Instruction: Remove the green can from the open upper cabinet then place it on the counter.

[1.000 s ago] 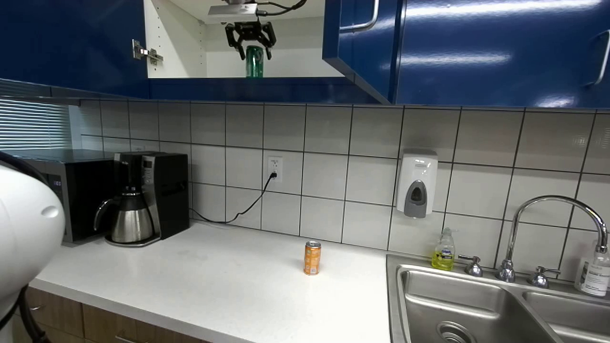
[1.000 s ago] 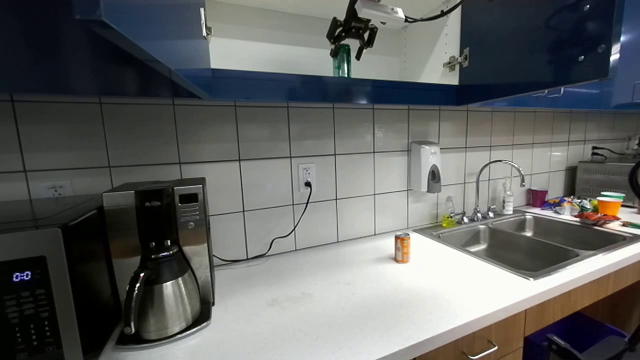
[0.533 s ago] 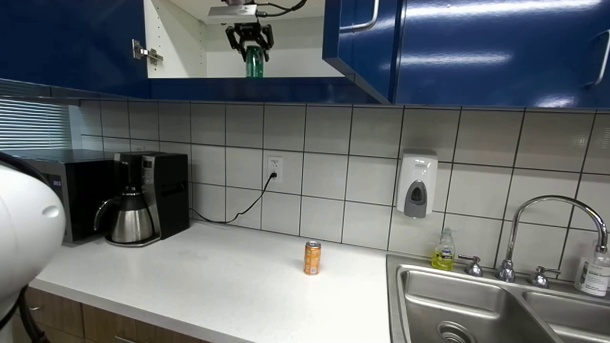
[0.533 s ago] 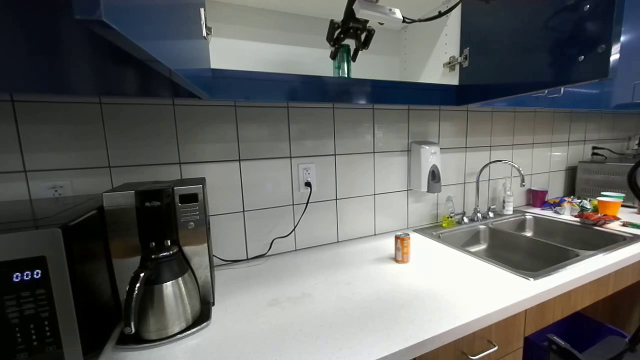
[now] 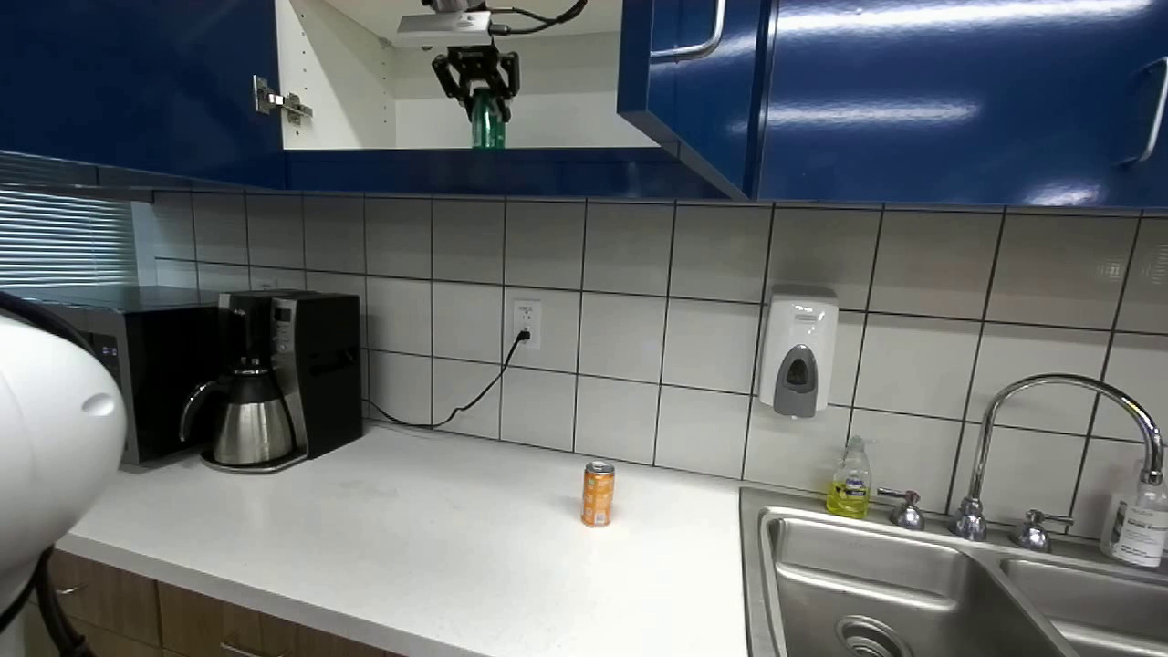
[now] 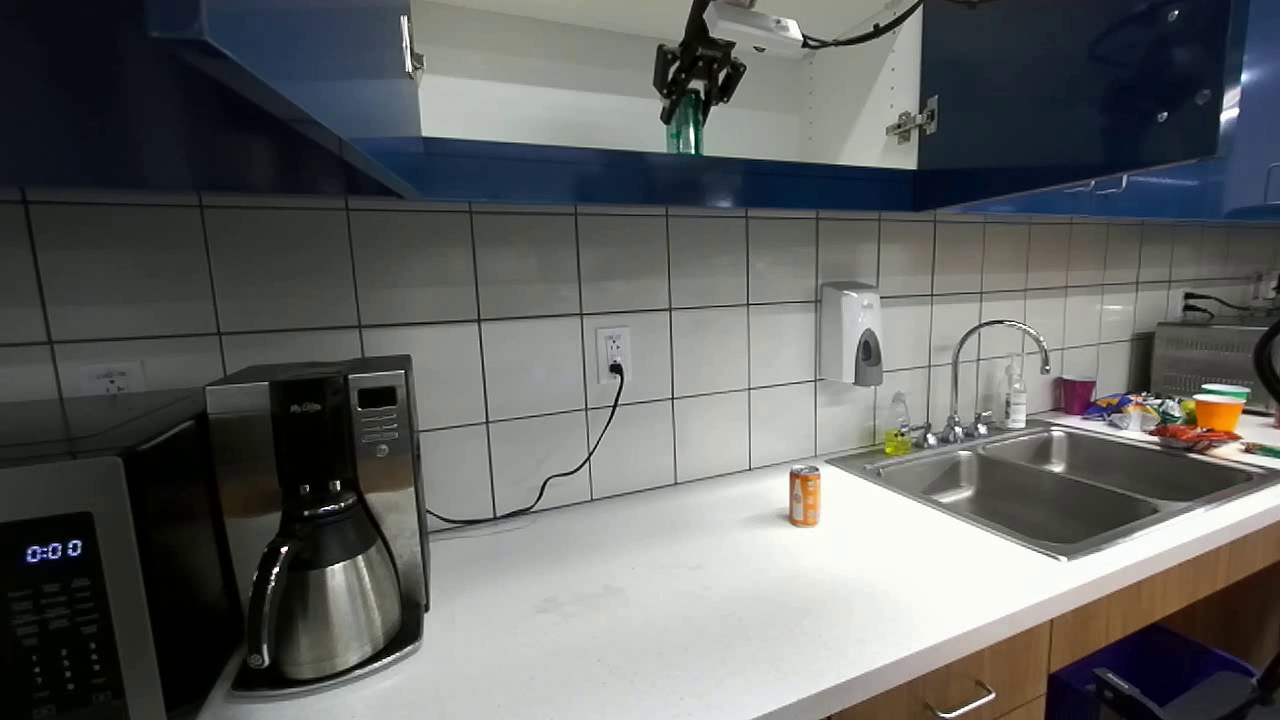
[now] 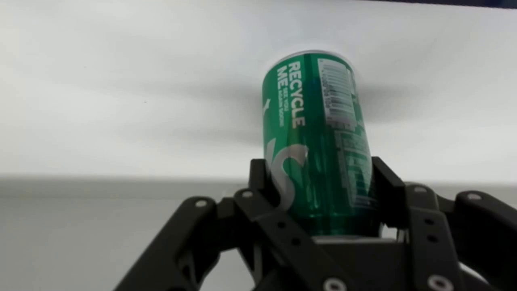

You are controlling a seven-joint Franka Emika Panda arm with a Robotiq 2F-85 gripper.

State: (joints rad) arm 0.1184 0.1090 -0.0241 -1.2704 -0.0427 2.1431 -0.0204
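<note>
The green can (image 5: 488,136) stands on the floor of the open upper cabinet (image 5: 566,100), close to its front edge. In both exterior views my gripper (image 5: 490,111) reaches down over the can from above, with a finger on either side of its upper part. The wrist view shows the same can (image 7: 311,117) between the black finger pads (image 7: 258,173), both against its sides; its far end still appears to rest on the white surface. My gripper is shut on the can. Below lies the off-white counter (image 6: 640,610), well under the cabinet.
An orange can (image 5: 598,495) stands on the counter. A coffee maker (image 6: 320,520) and microwave (image 6: 90,560) are at one end, a steel sink (image 6: 1060,480) at the other. Blue cabinet doors (image 5: 693,100) stand swung out beside the opening. A soap dispenser (image 5: 799,351) hangs on the tiles.
The fingers have come together from a wide stance onto the green can, which has shifted very slightly. The arm has otherwise hardly moved.
</note>
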